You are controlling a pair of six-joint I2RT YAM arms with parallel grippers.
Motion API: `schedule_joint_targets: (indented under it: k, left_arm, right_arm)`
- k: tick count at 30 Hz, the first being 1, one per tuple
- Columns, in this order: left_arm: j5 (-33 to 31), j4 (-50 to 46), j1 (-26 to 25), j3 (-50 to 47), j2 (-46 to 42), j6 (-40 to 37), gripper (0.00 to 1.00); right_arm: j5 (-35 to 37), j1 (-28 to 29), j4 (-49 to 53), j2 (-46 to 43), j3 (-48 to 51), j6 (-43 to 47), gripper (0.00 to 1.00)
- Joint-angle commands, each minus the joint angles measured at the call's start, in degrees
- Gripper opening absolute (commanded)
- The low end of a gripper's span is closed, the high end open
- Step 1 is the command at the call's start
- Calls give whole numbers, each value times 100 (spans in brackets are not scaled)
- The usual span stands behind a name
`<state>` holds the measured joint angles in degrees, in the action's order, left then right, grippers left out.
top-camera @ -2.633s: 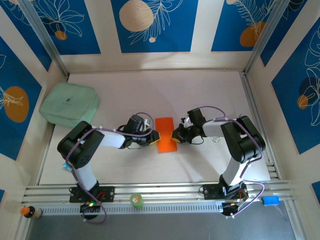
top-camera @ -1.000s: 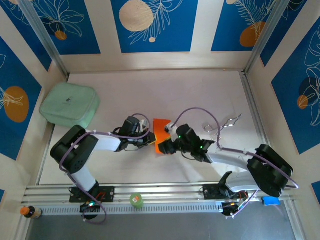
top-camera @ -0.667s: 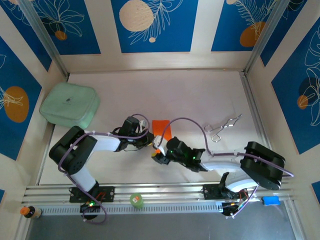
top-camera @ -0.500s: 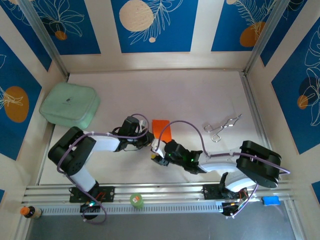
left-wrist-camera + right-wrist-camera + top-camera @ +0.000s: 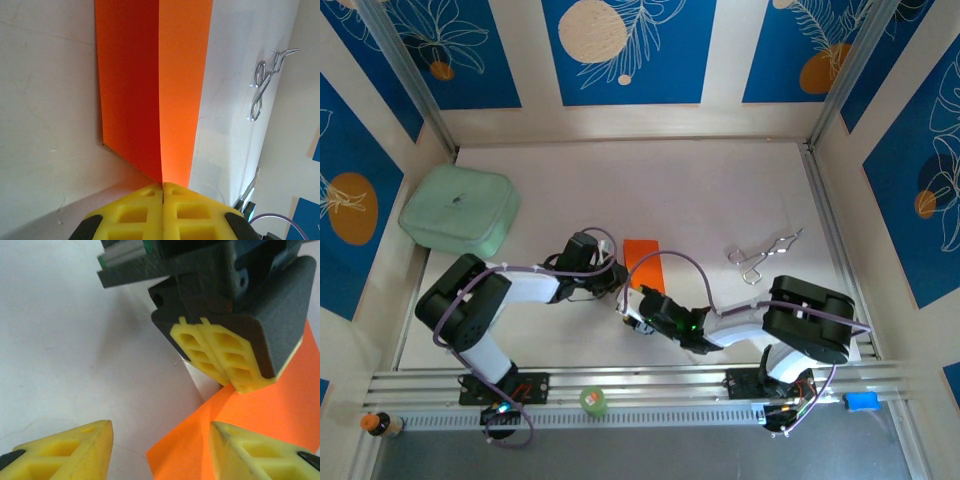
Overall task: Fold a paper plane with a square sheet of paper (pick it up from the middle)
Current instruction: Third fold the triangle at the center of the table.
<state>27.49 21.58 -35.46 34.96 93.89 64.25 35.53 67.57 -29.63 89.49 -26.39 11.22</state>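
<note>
Square sheet of paper (image 5: 642, 255) lies mid-table, just below centre of the top view. It reads as a narrow orange strip there, so I judge it already folded along a centre crease. The long axis runs from lower right up toward the top of the frame, slightly tilted. In the left wrist view the square sheet of paper (image 5: 155, 90) runs straight up the frame with the crease down its middle. The left half is darker and the right half brighter, so I'd say the halves stand at an angle, not pressed flat.

My left gripper (image 5: 614, 281) is closed, pinching the sheet's near end. In its own view the left gripper (image 5: 163, 187) has its pads together right where the crease ends.

My right gripper (image 5: 633, 318) is open and holds nothing. In the top view it sits just below the sheet's lower end, just beside the left gripper. In the right wrist view the square sheet of paper (image 5: 260, 425) takes the lower right, and its corner pokes in between my spread fingers (image 5: 75, 452), nearer the right-hand one. The left gripper (image 5: 222, 365) is dead ahead, its tip touching the orange edge.

Key relation: the sheet lies ahead and to the right of the right jaws, and the left jaws already hold that same end. Any right-side grab means shifting right.

Metal forceps (image 5: 765, 256) are well apart at right of the table (image 5: 720, 190); the green pad (image 5: 458, 210) is at far left.
</note>
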Motion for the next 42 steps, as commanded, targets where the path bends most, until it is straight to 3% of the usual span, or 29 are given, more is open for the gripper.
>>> schedule_joint_targets:
  k: [1, 22, 42]
  left_arm:
    - [131, -14, 67, 64, -111, 37, 1]
    - [110, -31, 66, 58, -65, 2, 0]
    - [95, -89, 75, 64, -80, -15, 0]
  right_arm:
    - [507, 54, -369, 67, -17, 142, 50]
    - [412, 65, 111, -282, 96, -208, 28]
    - [319, 17, 237, -354, 64, -382, 15]
